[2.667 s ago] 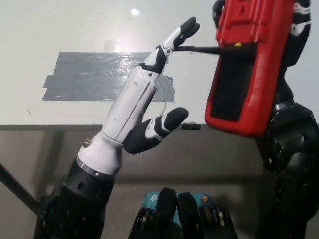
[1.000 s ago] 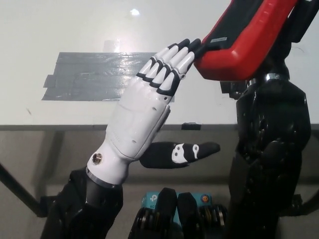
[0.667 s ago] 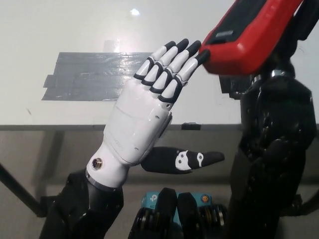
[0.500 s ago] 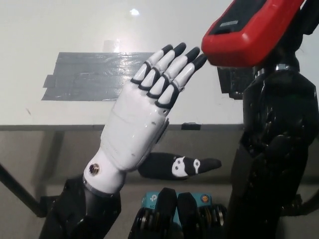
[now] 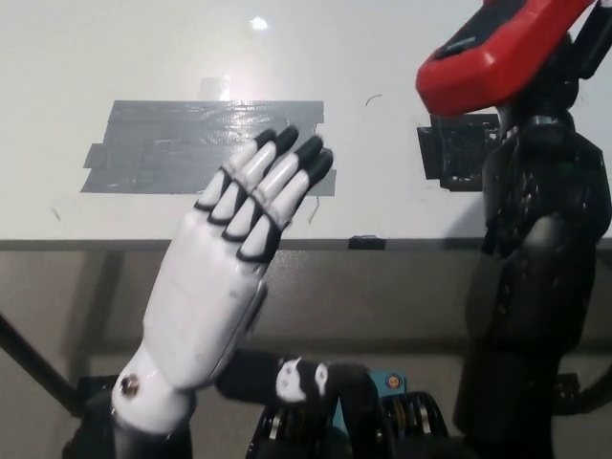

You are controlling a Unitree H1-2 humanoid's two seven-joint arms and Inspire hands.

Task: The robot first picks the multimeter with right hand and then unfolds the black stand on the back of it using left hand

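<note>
The red multimeter (image 5: 483, 57) is held aloft at the top right, tilted, with its near end pointing at me and a dark face on its upper side. My black right hand (image 5: 583, 48) is shut on it, mostly hidden behind the casing and the frame edge, and its forearm (image 5: 535, 249) rises from the bottom right. The black stand cannot be seen from here. My white left hand (image 5: 229, 273) is open at the lower middle left, fingers straight and together, thumb spread low. It is well apart from the multimeter.
A patch of grey tape (image 5: 206, 148) lies on the white table (image 5: 143, 57). A black square patch (image 5: 459, 153) sits under the multimeter. The table's front edge (image 5: 287, 245) runs across the middle, with dark floor and a leg below.
My left hand has drawn down and to the left, away from the multimeter's end that its fingertips touched. The multimeter has shifted up and to the right.
</note>
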